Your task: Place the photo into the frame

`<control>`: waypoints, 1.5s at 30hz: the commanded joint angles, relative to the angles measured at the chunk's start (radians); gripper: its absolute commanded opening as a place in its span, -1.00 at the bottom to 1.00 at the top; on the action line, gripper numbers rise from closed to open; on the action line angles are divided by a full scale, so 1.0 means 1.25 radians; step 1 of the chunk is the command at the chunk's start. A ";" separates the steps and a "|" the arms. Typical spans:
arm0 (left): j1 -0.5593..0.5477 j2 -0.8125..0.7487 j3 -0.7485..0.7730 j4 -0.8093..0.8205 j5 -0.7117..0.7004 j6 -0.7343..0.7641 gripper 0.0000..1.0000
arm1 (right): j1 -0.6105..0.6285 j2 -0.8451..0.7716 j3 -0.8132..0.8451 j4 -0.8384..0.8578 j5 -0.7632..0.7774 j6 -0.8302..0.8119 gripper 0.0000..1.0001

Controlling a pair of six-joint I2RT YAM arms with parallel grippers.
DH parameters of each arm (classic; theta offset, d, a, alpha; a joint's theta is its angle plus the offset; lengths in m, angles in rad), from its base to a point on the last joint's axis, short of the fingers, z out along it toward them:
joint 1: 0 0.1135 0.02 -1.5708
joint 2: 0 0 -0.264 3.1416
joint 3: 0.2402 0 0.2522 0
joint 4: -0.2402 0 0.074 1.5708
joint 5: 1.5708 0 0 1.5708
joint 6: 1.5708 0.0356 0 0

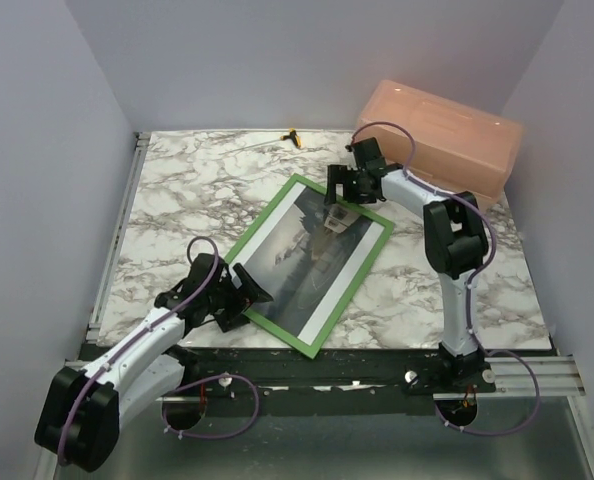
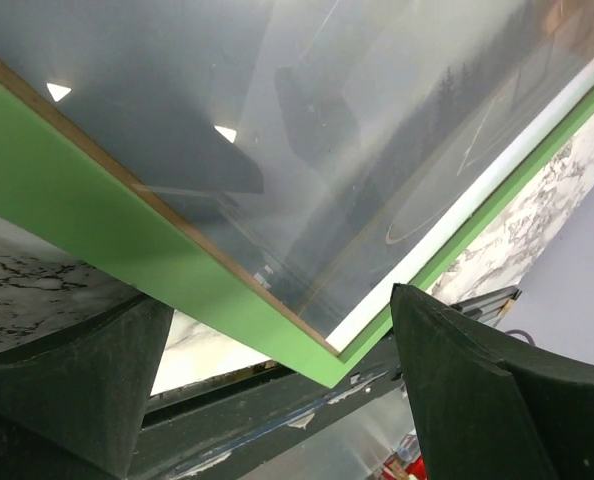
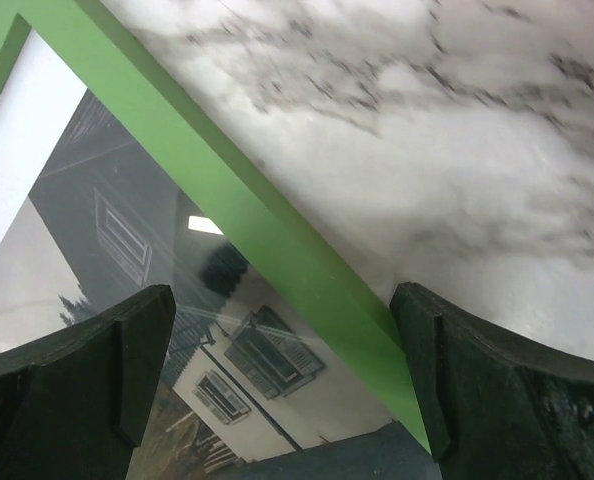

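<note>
Since the photo shows inside the green frame, lying on the table, the task looks nearly done; left end effector and right end effector both hover spread, empty.

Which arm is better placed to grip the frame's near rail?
Left. The left claw sits open at the near rail of the green rectangular picture frame; the right claw hangs open over the far rail.

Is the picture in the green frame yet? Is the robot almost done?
Nearly. The photo already shows inside the frame, lying face up on the table. Neither gripper holds anything: the left gripper is open at the near corner, and the right gripper is open over the far rail. Probably only straightening the frame and moving the arms away are left.
</note>
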 commanded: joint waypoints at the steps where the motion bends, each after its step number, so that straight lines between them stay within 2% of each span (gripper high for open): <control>1: 0.011 0.079 0.019 0.079 -0.050 0.022 0.85 | 0.013 -0.070 -0.152 -0.085 -0.090 0.061 1.00; 10: 0.119 0.211 0.156 0.056 -0.011 0.163 0.85 | 0.013 -0.278 -0.400 -0.053 -0.097 0.108 1.00; 15: 0.121 0.357 0.276 0.054 0.054 0.251 0.84 | 0.013 -0.381 -0.507 -0.032 -0.100 0.134 1.00; 24: 0.118 0.570 0.504 -0.025 0.065 0.341 0.80 | 0.013 -0.491 -0.649 -0.006 -0.060 0.172 1.00; 35: 0.082 0.762 0.743 -0.112 0.066 0.396 0.81 | 0.013 -0.524 -0.668 -0.006 -0.045 0.194 1.00; 41: 0.072 0.754 0.711 -0.109 0.026 0.390 0.89 | 0.013 -0.518 -0.666 -0.004 -0.033 0.199 0.99; 45: 0.078 0.722 0.687 -0.131 -0.047 0.395 0.97 | 0.013 -0.518 -0.650 -0.019 -0.018 0.204 1.00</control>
